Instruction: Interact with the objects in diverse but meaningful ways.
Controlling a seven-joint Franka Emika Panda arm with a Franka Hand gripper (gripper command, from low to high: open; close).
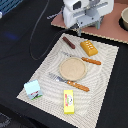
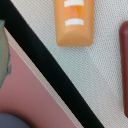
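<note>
The orange-yellow ridged block (image 1: 89, 47) lies on the woven mat (image 1: 45, 75) beside the brown sausage (image 1: 69, 42); it looks light, stiff plastic, best pinched across its short sides. The claw's opening cannot be told

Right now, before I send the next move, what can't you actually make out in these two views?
- Gripper: exterior view is blurred, jaws unreadable; wrist view shows only part of one finger.
- Brown sausage: wrist view, cut off by the frame edge.
- Orange-yellow ridged block: wrist view, far end cut off by the frame edge.
- Bright yellow rectangular box: exterior view, label too small to read.
- Bowl: exterior view, cropped by the frame edge.
</note>
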